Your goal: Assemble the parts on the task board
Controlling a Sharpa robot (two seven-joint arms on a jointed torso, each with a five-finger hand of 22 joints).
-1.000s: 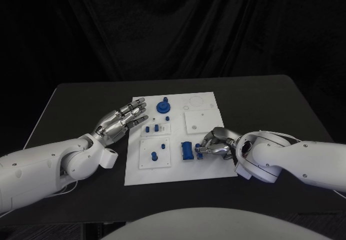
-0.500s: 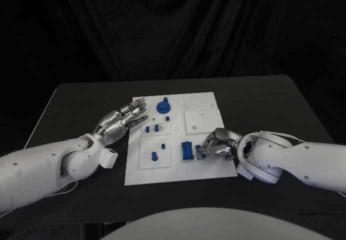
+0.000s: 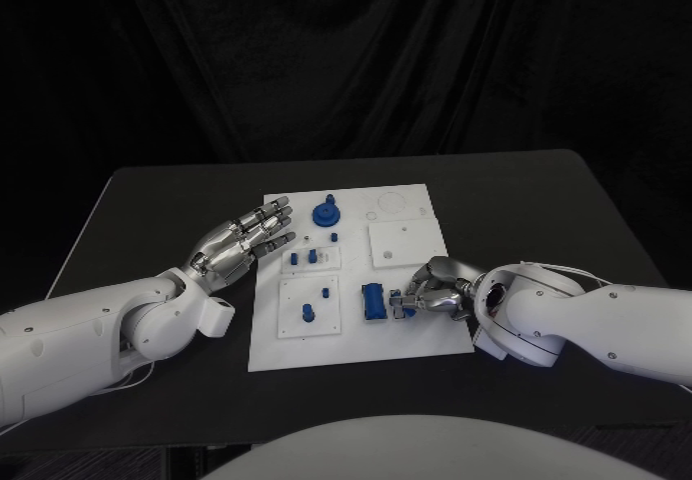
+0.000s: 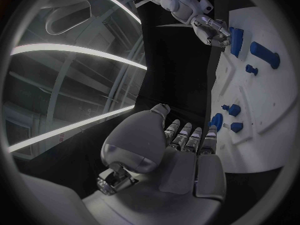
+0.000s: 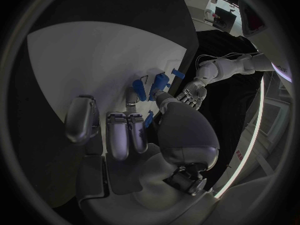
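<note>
a: what has changed for us in the last second?

b: very little. our right silver many-fingered hand has crept slightly toward the long blue block part on the white plastic task board, and its fingers have stayed curled round a small blue piece beside that block. whether we truly pinch the piece or only touch it, we cannot tell from these pictures.

a: and the left?

b: our left silver hand has stayed where it was, hovering over the board's left edge, fingers spread wide and holding nothing.

a: so where does that leave the assembly?

b: we judge it early. the round blue gear-like part sits at the far end of the board, the small blue pegs stand mid-board, and the blue upright peg stands near the front-left inset. the small piece seems to be the one in hand.

a: the surface and the room?

b: a matt black table bears the board, and dark black curtain hangs behind it.
</note>
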